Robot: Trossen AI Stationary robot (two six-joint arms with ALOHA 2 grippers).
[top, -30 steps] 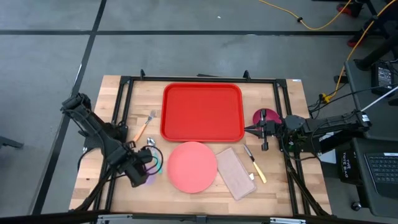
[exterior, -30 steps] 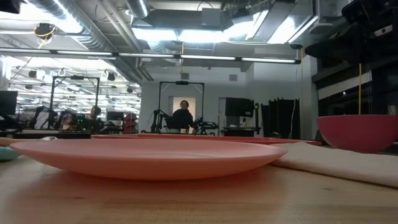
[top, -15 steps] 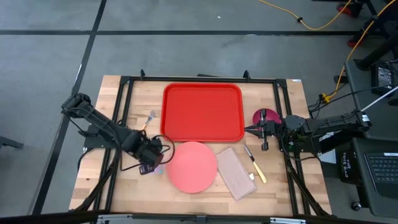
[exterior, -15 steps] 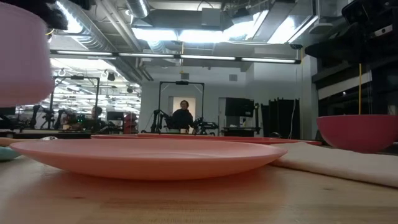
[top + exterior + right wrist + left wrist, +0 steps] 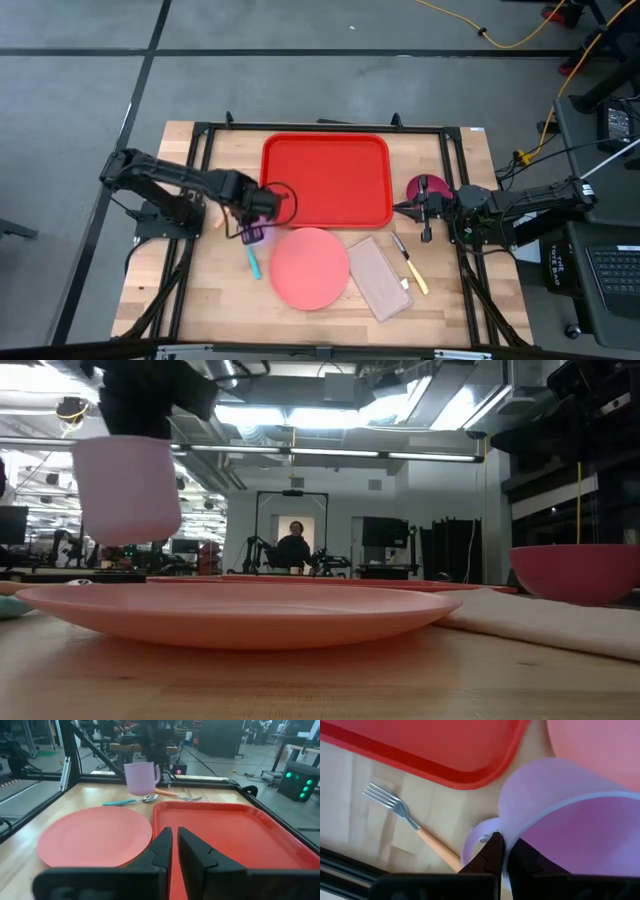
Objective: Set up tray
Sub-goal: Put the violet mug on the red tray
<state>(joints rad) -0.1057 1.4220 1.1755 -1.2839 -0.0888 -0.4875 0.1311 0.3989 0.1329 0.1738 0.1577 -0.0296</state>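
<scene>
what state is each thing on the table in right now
tray: flat on table, nothing on it
lilac cup: upright, lifted off table, rim pinched by left gripper
pink plate: flat on table, bare
spoon: lying on table
fork: lying beside tray
right gripper: fingers nearly together, holding nothing

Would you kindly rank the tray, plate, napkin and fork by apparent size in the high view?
1. Tray
2. Plate
3. Napkin
4. Fork: mostly hidden under the left arm here, so its rank is unsure, though it looks smallest.
</scene>
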